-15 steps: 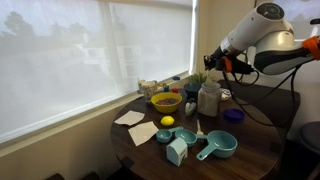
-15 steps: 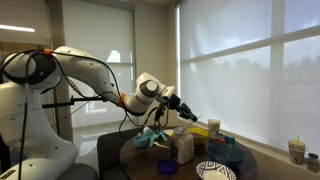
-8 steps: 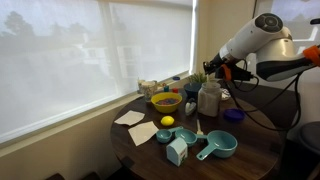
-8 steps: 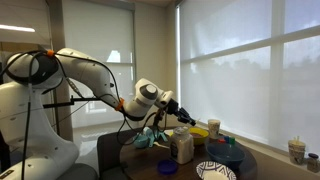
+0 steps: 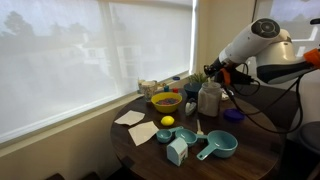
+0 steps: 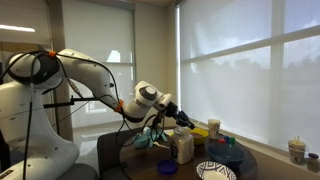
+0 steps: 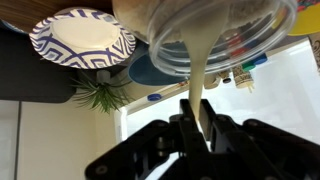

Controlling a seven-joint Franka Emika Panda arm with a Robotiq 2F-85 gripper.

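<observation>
My gripper is shut on a thin cream-coloured stick, probably a utensil handle. The stick's far end reaches into a clear jar of pale contents right in front of the fingers. In both exterior views the gripper hangs just above this jar, which stands upright near the middle of the round dark table. The utensil's lower end is hidden inside the jar.
Around the jar stand a yellow bowl, a lemon, teal measuring cups, a small carton, napkins, a purple lid, a small plant and a blue patterned plate. The window is close behind.
The gripper has come down and a little toward the jar, still holding the stick. Nothing on the table has moved.
</observation>
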